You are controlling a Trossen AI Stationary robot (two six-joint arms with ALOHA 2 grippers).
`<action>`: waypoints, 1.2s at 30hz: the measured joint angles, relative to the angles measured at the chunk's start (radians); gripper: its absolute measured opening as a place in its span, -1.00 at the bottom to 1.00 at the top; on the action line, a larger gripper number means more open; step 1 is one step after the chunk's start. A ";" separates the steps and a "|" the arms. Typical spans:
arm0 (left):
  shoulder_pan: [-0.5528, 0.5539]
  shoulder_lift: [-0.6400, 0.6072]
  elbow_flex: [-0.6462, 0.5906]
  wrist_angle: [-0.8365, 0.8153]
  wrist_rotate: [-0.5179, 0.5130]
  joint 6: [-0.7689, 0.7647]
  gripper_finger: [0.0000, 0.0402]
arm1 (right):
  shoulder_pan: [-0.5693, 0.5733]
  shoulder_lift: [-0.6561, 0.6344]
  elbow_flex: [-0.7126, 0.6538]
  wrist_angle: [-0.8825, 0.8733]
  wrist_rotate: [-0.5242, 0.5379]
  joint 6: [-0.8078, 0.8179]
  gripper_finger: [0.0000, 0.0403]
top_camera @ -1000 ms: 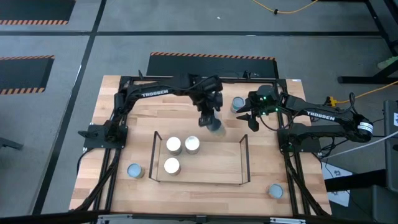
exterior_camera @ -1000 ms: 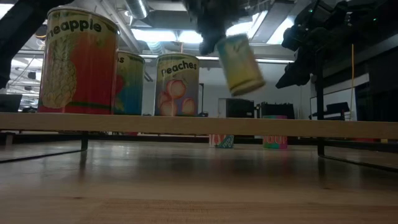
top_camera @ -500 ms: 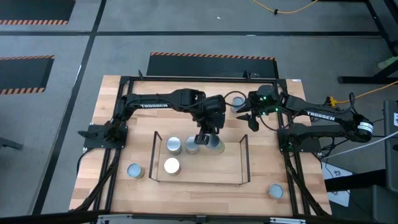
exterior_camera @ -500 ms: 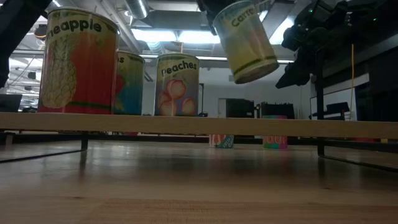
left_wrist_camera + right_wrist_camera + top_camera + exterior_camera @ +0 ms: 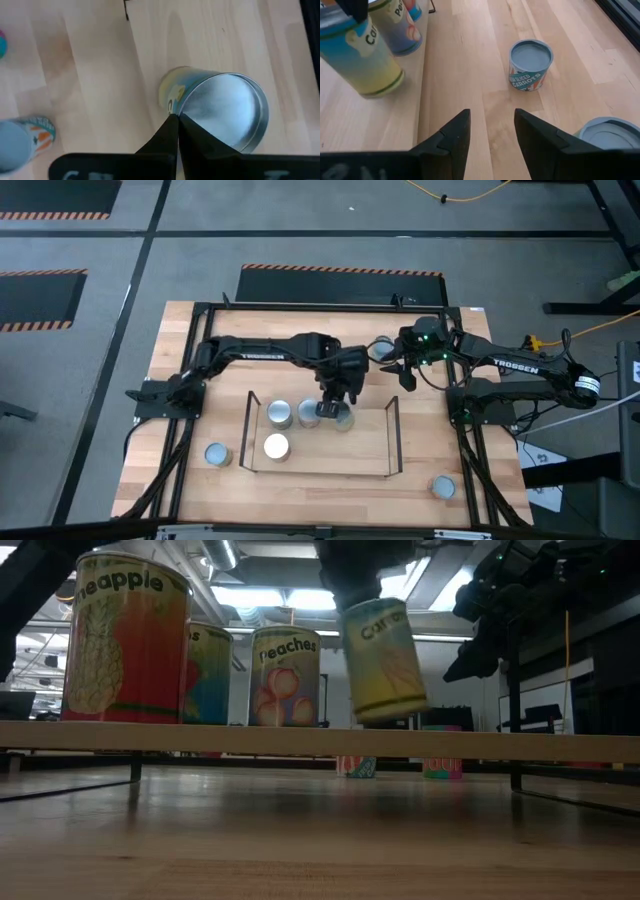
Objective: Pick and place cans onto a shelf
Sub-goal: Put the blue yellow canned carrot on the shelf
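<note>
Left pincer (image 5: 330, 412) grips can (image 5: 383, 660) — label "Carr…".

It was a robotics lab: grey floor with orange-black hazard-striped tape (image 5: 340, 270), exposed ceiling ducts and strip lights (image 5: 285, 598).

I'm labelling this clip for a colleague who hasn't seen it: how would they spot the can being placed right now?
Find the shelf mid-table. Three cans stand at its left end; just right of them, the left gripper holds a yellow-green can by its rim. It alone is tilted and not yet standing flat on the board.
</note>
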 joint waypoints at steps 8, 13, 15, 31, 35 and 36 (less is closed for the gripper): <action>0.000 0.022 0.000 -0.002 -0.021 0.004 -1.00 | 0.000 0.000 0.000 0.001 0.000 0.000 -0.21; 0.000 0.023 0.000 -0.004 -0.029 0.004 -1.00 | 0.000 0.000 0.000 0.001 0.000 0.000 -0.21; 0.000 0.023 0.000 -0.004 -0.029 0.004 -1.00 | 0.000 0.000 0.000 0.001 0.000 0.000 -0.21; 0.000 0.022 0.000 0.017 -0.030 0.005 -0.83 | 0.000 0.000 0.000 0.000 0.000 0.000 -0.21; 0.000 0.022 0.000 0.018 -0.030 0.005 -0.81 | 0.000 0.000 0.000 0.000 0.000 0.000 -0.21; 0.000 0.022 0.000 0.018 -0.030 0.005 -0.80 | 0.000 0.000 0.000 0.000 0.000 0.000 -0.21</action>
